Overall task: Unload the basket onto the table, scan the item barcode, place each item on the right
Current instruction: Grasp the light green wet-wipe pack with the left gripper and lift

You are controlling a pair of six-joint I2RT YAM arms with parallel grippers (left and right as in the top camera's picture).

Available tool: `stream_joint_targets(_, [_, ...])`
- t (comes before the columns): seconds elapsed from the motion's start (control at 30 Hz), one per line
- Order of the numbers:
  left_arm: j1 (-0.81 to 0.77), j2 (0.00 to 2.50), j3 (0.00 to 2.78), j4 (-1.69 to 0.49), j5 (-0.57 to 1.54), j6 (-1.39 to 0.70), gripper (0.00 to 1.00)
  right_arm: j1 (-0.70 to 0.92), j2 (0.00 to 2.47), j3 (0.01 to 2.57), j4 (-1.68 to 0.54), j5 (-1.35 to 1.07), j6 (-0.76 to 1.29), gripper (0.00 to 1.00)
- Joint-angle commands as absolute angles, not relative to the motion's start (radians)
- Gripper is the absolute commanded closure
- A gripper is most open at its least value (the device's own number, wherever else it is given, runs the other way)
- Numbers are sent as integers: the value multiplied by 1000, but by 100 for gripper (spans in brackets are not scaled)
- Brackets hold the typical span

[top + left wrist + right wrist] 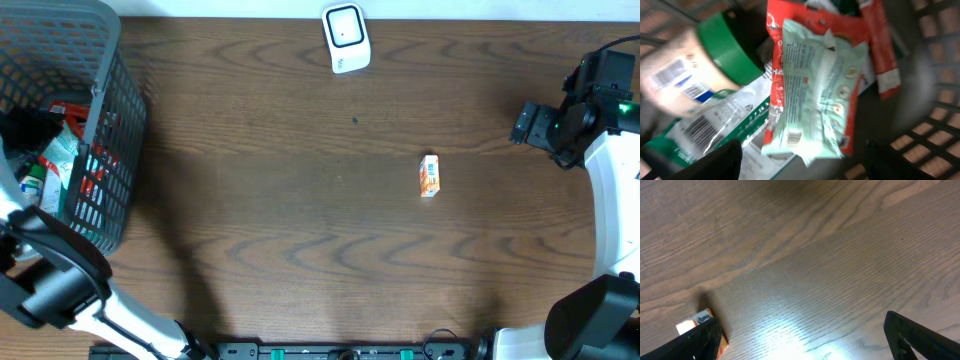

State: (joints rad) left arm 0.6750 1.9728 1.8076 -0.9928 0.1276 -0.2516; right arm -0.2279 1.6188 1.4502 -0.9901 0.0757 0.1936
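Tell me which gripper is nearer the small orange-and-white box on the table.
Right. The right gripper hangs right of the small orange-and-white box; the left gripper is far left, inside the grey mesh basket.

1. A mock shop checkout, built as a robot test bench
2. A white barcode scanner (346,38) stands at the far edge of a wood-grain table (300,230)
3. A grey plastic shopping basket (100,120) at the left end holds packaged groceries: a pale green packet (815,95), a red packet (777,30) and a green-lidded tub (727,50) with a barcode label
4. A small orange carton (429,176) lies alone on the table
5. A left robot arm (60,285) and a right robot arm (615,190) stand at the table's ends
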Motion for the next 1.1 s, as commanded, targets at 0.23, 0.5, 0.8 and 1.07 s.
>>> stream_joint_targets(0.23, [698, 2119, 1805, -970, 172, -210, 30, -228, 1616, 1459, -991, 81, 193, 1])
stream_joint_targets(0.5, [697, 2168, 1795, -942, 173, -210, 44, -228, 1616, 1459, -991, 81, 193, 1])
stream_joint_targets(0.8, [697, 2167, 1795, -933, 219, -210, 88, -228, 1616, 1459, -991, 81, 193, 1])
stream_joint_targets(1.07, [698, 2067, 1839, -931, 225, -220, 93, -228, 1616, 1459, -991, 81, 193, 1])
